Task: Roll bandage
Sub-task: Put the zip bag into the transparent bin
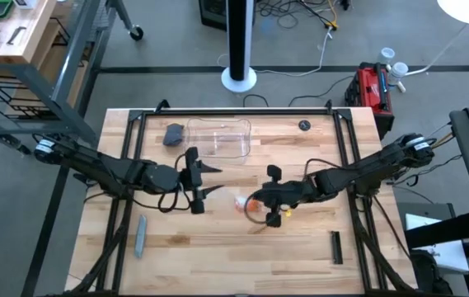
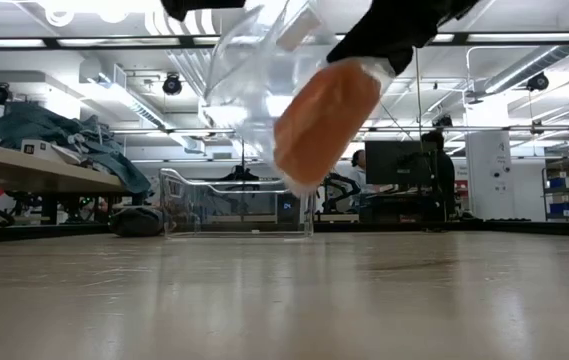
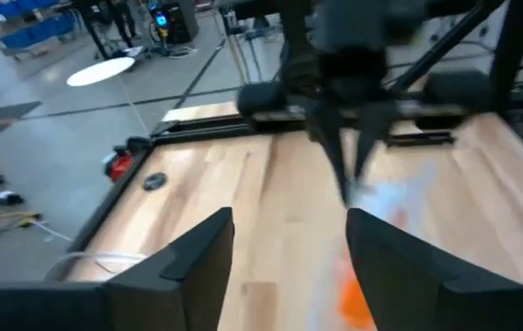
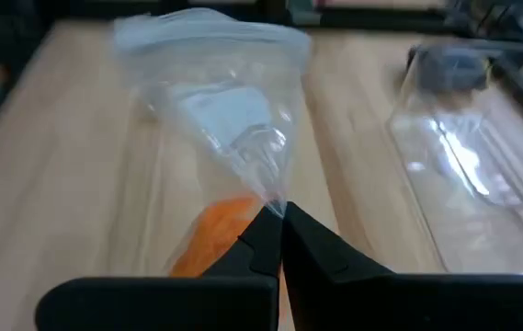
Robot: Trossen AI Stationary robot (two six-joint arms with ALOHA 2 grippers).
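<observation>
While the right gripper [image 4: 279,225] pinches the clear plastic wrapper [image 4: 210,110] above mid-table, fingers clenched on one edge, the bright orange fabric bandage [image 2: 326,115] hangs inside that wrapper, off the wooden table [image 1: 218,247]. Nearby, the left gripper [image 1: 209,180] stands released, holding nothing.

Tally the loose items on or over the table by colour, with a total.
Orange: 1, the bandage, inside the wrapper.
Clear: 2, the wrapper pinched by the right hand, and the tray.
Grey: 2, the stick and the lump.
Black: 2, the disc and the bar.
Total: 7
</observation>
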